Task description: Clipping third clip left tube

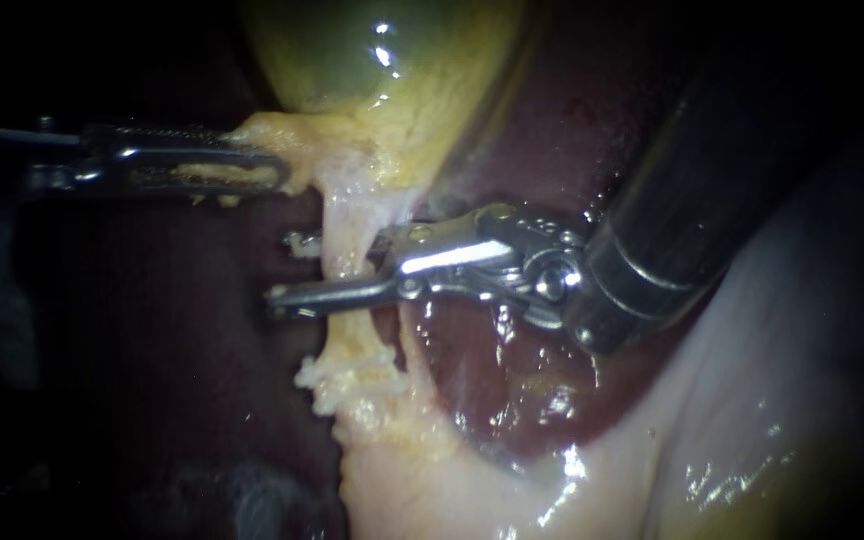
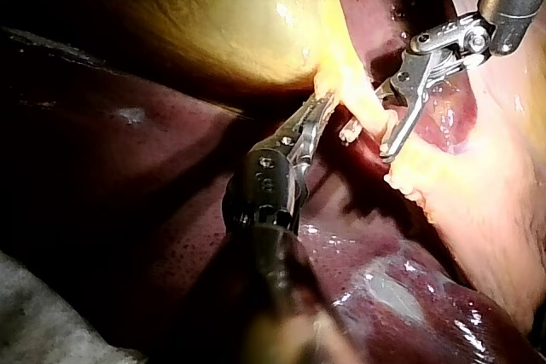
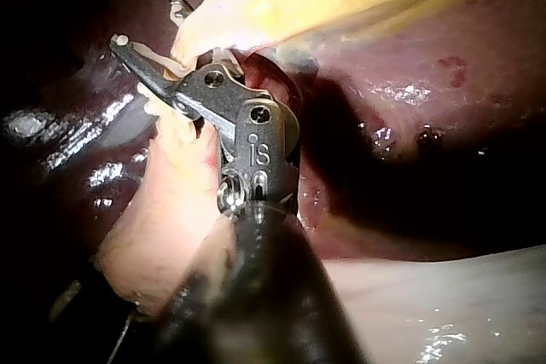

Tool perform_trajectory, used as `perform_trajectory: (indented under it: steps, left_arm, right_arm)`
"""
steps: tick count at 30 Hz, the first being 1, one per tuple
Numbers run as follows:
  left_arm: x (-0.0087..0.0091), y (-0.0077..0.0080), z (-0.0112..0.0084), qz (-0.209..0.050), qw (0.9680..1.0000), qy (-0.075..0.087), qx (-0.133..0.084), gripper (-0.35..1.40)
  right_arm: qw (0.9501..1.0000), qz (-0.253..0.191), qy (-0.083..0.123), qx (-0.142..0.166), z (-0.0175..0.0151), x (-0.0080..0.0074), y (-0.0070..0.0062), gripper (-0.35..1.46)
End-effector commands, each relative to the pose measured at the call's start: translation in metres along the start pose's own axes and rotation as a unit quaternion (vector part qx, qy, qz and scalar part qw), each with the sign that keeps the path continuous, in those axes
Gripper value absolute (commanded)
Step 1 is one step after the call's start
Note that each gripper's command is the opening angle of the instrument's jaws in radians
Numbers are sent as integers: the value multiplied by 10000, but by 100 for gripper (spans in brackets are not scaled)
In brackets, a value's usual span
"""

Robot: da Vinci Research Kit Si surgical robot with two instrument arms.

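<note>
My left instrument (image 1: 274,172) comes in level from the left. Its end effector is clamped on the yellowish tissue (image 1: 282,135) at the narrow lower end of the gallbladder (image 1: 372,60) and holds it out to the side. From there a pale tube (image 1: 347,215) runs down over the dark red liver (image 1: 512,390) to a lumpy yellow patch below.

My right instrument (image 1: 327,270) reaches in from the upper right. Its end effector is open, with a gap between the jaws and the tube lying in that gap. The lower jaw crosses the tube and sticks out past it on the far side. I cannot tell whether both jaws touch the tube.

The tip of the upper jaw shows at the tube's left edge, just above the lower jaw.
</note>
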Motion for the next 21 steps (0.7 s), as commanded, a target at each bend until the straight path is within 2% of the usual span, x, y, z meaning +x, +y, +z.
perform_trajectory:
  steps: [1,6,21]
  left_arm:
    - [0,0,0,1,10000,0,-6,-35]
    - [0,-1,0,1,10000,0,-7,-35]
    - [0,-1,0,2,10000,-1,-8,-35]
  right_arm:
    - [10000,0,24,41,0,2,-3,46]
    - [9998,14,91,158,0,12,-11,43]
    - [9997,144,106,171,-7,15,-11,40]
